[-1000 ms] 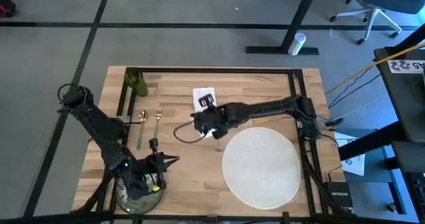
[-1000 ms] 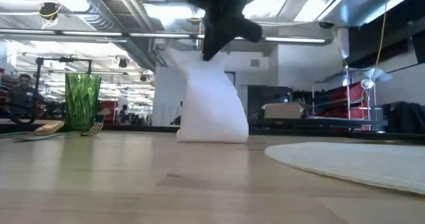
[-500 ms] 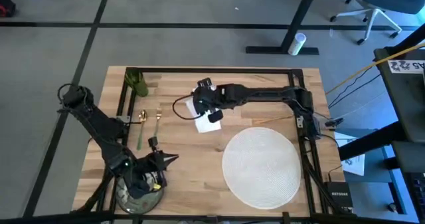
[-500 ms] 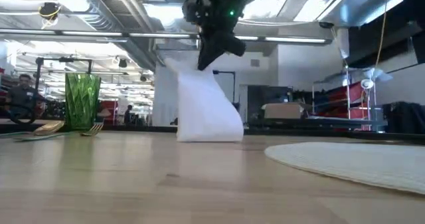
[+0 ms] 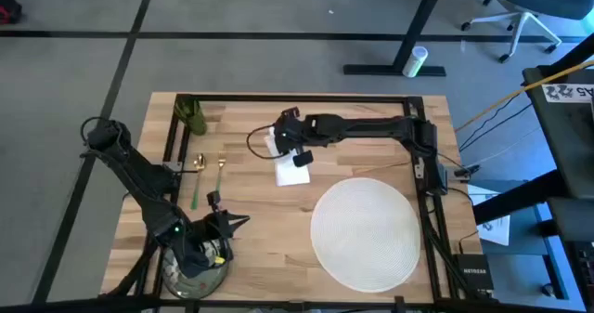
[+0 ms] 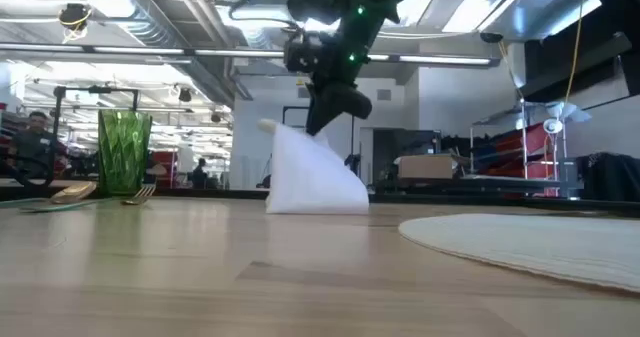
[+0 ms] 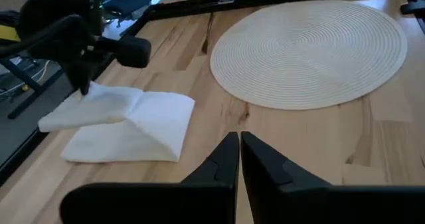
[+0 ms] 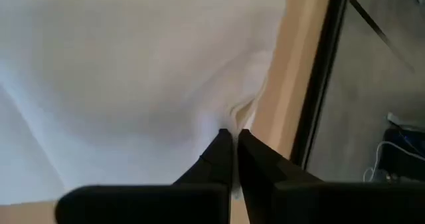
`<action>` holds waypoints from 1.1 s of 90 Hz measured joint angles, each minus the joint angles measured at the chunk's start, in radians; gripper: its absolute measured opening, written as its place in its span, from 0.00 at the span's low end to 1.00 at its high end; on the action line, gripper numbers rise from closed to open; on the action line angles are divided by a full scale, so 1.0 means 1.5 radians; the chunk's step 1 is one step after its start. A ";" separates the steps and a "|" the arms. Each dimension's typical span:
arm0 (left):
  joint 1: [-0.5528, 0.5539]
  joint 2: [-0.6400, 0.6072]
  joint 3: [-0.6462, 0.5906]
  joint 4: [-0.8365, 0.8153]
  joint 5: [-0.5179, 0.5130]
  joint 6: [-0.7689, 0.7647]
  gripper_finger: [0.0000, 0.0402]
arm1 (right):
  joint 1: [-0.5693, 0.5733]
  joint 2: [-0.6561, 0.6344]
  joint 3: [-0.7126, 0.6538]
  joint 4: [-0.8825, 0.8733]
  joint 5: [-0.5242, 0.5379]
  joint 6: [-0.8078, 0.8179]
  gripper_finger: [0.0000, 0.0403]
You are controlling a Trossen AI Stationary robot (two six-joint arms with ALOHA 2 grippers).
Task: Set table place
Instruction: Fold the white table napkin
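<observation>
- The right claw, in the upper middle of the high view, is pinched shut on one edge of the napkin, holding that edge up while the rest lies on the tabletop.
- The left claw sits at the lower left over the plate, its fingers closed with nothing between them.
- The placemat lies bare at the lower right.
- The cup, fork and gold utensil wait together at the upper left, well apart from the placemat.
- Judged from this, the setting has barely begun: nothing is on the placemat yet.
</observation>
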State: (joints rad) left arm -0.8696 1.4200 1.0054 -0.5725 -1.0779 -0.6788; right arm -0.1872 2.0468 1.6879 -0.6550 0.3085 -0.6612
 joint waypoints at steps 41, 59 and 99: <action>0.006 0.000 0.000 0.000 0.001 -0.002 0.00 | -0.029 0.000 -0.024 0.048 -0.045 0.001 0.05; 0.006 0.000 0.000 0.000 0.007 -0.004 0.00 | -0.037 0.000 -0.024 0.058 -0.038 0.001 0.15; 0.006 0.000 0.000 0.000 0.014 -0.004 0.00 | -0.046 0.000 -0.024 0.057 -0.020 -0.001 0.23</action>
State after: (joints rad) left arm -0.8604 1.4200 1.0054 -0.5724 -1.0573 -0.6853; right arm -0.2562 2.0468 1.6512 -0.5694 0.2788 -0.6624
